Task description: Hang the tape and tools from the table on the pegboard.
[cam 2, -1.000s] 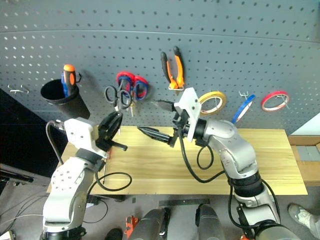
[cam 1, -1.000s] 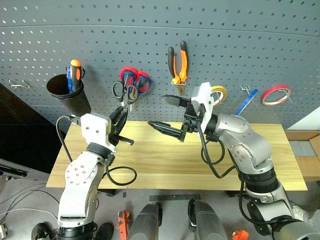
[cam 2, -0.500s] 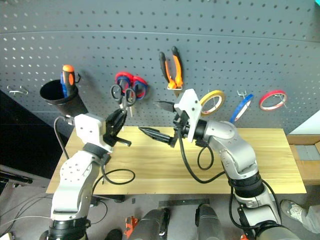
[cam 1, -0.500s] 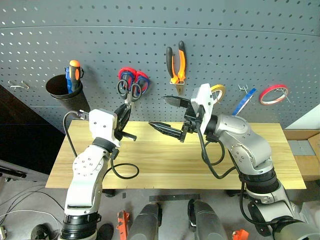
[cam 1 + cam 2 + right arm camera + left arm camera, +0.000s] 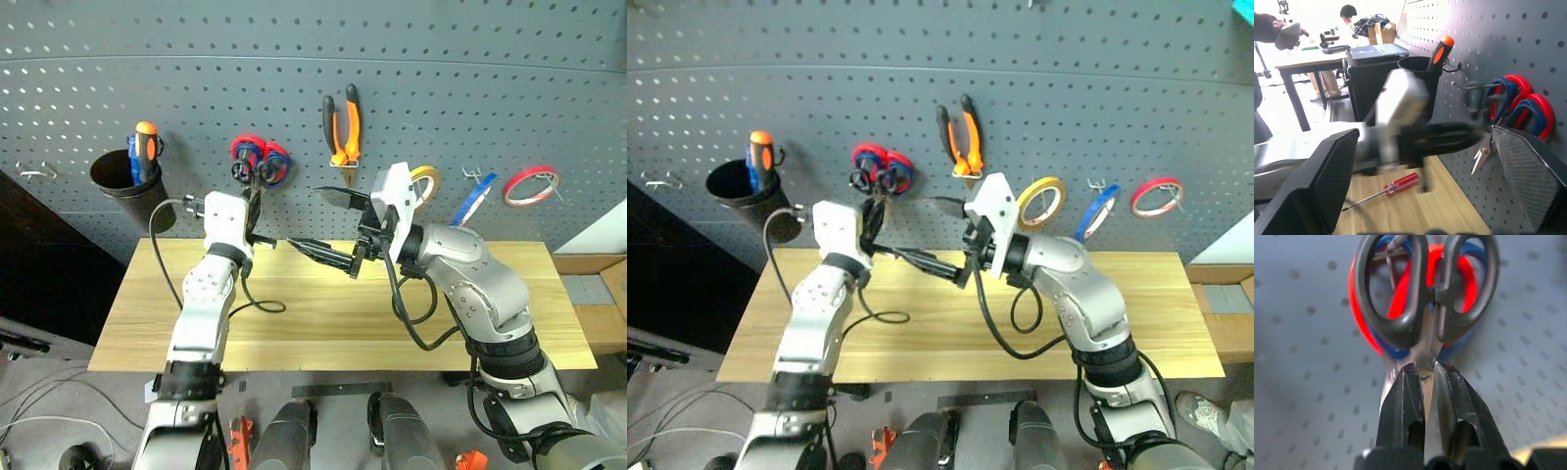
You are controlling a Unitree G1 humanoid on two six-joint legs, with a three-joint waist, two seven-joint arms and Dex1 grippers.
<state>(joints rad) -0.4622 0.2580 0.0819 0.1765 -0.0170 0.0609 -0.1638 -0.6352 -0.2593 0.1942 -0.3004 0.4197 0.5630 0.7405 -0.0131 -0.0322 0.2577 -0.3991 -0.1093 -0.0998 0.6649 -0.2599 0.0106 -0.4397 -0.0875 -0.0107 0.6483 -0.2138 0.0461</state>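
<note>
Hanging step: black scissors (image 5: 1425, 298) pinched by blades in left tool (image 5: 1426, 382), handle loops at a pegboard (image 5: 490, 88) hook (image 5: 1393, 254) over red-blue scissors (image 5: 263, 157). Right tool (image 5: 333, 227) wide, empty. Next: seat loop, release. Screwdriver (image 5: 1386, 190) lying on table (image 5: 323, 323).

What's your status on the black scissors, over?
Left gripper shut on black-handled scissors, handle loop at the hook, over the red-and-blue scissors. Right gripper open, idle. Red screwdriver left on table.
</note>
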